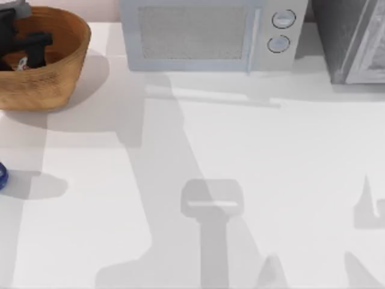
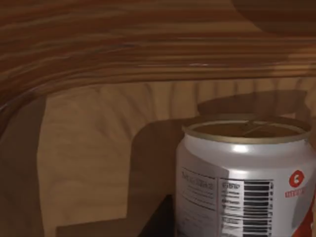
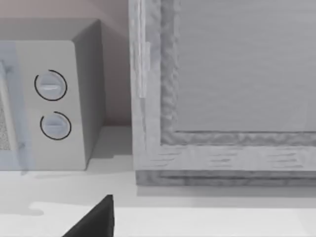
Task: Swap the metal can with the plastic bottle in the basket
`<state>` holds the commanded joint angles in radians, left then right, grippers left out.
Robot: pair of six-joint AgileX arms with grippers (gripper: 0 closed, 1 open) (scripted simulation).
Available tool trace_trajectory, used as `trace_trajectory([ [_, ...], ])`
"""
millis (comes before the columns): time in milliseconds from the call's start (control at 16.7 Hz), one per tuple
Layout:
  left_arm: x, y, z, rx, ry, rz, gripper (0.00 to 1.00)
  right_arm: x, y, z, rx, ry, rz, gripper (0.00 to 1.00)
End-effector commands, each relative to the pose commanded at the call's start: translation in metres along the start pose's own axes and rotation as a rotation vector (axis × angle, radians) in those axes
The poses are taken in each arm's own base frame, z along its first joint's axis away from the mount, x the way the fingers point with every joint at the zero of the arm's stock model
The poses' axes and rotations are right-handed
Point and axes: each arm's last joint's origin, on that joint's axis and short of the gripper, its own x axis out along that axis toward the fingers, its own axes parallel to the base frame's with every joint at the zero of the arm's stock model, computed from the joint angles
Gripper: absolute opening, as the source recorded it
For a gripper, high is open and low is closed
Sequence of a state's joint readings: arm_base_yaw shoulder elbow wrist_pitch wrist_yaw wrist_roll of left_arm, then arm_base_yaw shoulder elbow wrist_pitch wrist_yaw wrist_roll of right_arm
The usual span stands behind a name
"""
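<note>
White tabletop (image 1: 252, 180), matte and bare across the middle, with a grey microwave (image 1: 207, 33) along the back edge and a grey textured cabinet (image 1: 355, 36) at back right. Basket (image 1: 57, 72) sits at the table's back left: round, woven, orange-brown and ribbed inside, tan wicker outside. My left gripper (image 1: 25, 51) is down inside it, dark body over the bowl. Left wrist view puts the metal can (image 2: 247, 177) right in front of the camera: upright, long axis vertical, glossy white shell with barcode and red markings, dull gold rim on top, basket's ribbed wall close behind it. Key relation: the can stands just ahead of my left jaws and inside the basket, so the left arm is clearly the nearer one for lifting it. Can't tell whether those jaws are released or clenched on the can; fingers aren't resolved. Plastic bottle (image 1: 2, 176) is just a blue sliver at the table's left edge, well apart from the basket, on the bare surface. Right gripper (image 3: 94, 219) is parked near the cabinet; its state I can't tell either.
</note>
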<state>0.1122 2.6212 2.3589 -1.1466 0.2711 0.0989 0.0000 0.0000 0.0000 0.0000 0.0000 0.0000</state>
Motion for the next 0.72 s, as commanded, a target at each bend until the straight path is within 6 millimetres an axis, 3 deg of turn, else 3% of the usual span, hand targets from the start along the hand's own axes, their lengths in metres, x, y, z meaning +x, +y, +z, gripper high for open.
trace_trajectory([
  [360, 0.0000, 0.0000, 0.0000, 0.000, 0.000, 0.000, 0.02, 0.0000, 0.0000, 0.0000, 0.000, 0.000, 0.000, 1.00],
  [720, 0.0000, 0.0000, 0.0000, 0.000, 0.000, 0.000, 0.00, 0.0000, 0.0000, 0.0000, 0.000, 0.000, 0.000, 1.00],
])
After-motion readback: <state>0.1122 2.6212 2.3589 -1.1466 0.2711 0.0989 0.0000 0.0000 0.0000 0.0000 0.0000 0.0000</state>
